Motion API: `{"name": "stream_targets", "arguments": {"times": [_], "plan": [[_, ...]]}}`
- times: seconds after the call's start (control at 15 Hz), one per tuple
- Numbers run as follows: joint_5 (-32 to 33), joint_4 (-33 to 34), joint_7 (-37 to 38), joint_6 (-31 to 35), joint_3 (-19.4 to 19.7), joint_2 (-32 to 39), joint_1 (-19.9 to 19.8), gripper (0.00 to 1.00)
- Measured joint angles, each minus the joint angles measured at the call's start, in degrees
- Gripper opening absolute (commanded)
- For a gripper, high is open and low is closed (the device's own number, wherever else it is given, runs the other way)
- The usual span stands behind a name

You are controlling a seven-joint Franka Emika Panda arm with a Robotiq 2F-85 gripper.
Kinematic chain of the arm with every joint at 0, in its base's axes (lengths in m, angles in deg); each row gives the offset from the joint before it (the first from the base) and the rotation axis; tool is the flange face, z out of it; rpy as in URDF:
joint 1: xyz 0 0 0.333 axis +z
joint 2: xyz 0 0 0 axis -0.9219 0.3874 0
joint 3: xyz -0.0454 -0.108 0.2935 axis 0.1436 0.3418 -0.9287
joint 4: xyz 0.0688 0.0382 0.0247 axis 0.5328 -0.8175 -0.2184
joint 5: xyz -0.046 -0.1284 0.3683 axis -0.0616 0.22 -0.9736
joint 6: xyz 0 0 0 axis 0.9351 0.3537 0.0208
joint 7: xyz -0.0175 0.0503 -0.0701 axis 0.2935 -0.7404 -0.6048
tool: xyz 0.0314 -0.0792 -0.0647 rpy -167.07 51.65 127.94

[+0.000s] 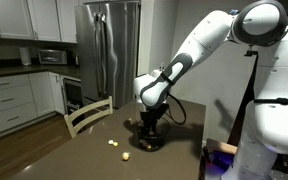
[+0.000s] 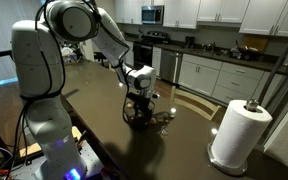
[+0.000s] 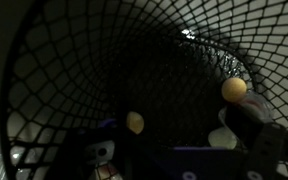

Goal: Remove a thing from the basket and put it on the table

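Observation:
The dark wire basket (image 1: 150, 141) stands on the dark brown table (image 1: 79, 155); both also show in an exterior view, basket (image 2: 140, 113) and table (image 2: 109, 140). My gripper (image 1: 149, 124) reaches down into the basket. In the wrist view the mesh (image 3: 104, 60) fills the frame. My gripper (image 3: 174, 145) is open, its dark fingers spread at the bottom left and right. A small pale yellow ball (image 3: 134, 122) lies between them. Another yellow ball (image 3: 234, 88) and a pale thing (image 3: 221, 138) sit by the right finger.
Three small pale things (image 1: 112, 142) (image 1: 127, 155) lie on the table beside the basket. A paper towel roll (image 2: 239, 135) stands on the table's end. A chair (image 1: 87, 115) is at the far edge. A steel fridge (image 1: 109, 50) and kitchen counters stand behind.

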Motion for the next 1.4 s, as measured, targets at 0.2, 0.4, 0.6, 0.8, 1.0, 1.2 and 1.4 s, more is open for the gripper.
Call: {"name": "stream_targets", "arguments": {"times": [0.2, 0.4, 0.6, 0.8, 1.0, 1.2, 1.4], "plan": [[0.0, 0.0, 0.0, 0.0, 0.1, 0.5, 0.0, 0.47], [0.0, 0.1, 0.0, 0.0, 0.1, 1.5, 0.0, 0.26], [0.0, 0.5, 0.0, 0.0, 0.1, 1.5, 0.0, 0.6], [0.0, 0.6, 0.0, 0.0, 0.1, 1.5, 0.0, 0.71], [0.7, 0.6, 0.0, 0.0, 0.5, 1.5, 0.0, 0.91], [2.4, 0.6, 0.3, 0.1, 0.7, 1.6, 0.0, 1.0], [6.4, 0.6, 1.6, 0.9, 0.9, 1.6, 0.1, 1.0]]}}
